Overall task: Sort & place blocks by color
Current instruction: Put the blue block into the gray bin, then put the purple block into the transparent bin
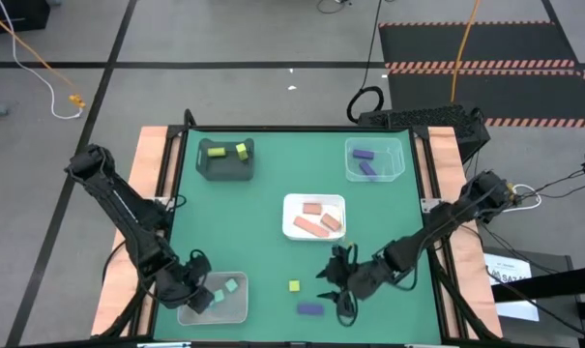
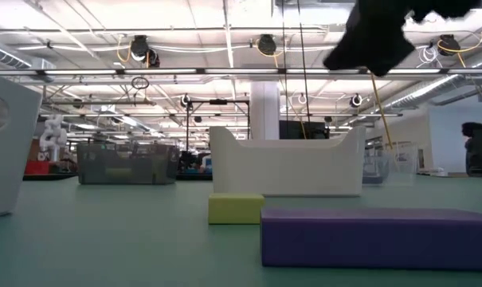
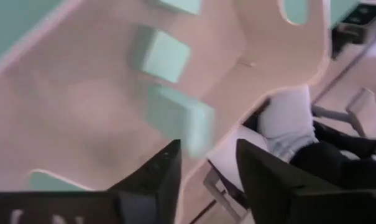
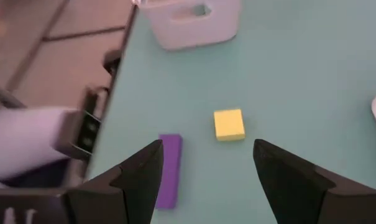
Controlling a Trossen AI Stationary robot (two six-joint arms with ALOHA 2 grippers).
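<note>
Left gripper (image 1: 203,295), jaws parted, is judged releasing a mint block (image 3: 178,119) into the clear tray (image 1: 236,311) at 7 o'clock. Right gripper (image 1: 336,288), open, hangs by the purple bar (image 1: 310,309) and yellow cube (image 1: 294,286) at 6 o'clock; one is to be grasped next.

High view. Green counter (image 1: 273,193) at frame centre. Dark grey tray (image 1: 226,168) at its upper left; clear tray (image 1: 400,166) at its upper right; white tray (image 1: 313,202) at its centre; second clear tray (image 1: 236,307) at its lower left. Orange cable (image 1: 36,53) crosses the floor at upper left; ribbed black mat (image 1: 485,43) lies at upper right. Low view. White tray's wall (image 2: 288,167) stands at centre; ceiling lamps (image 2: 266,44) hang along the top.
</note>
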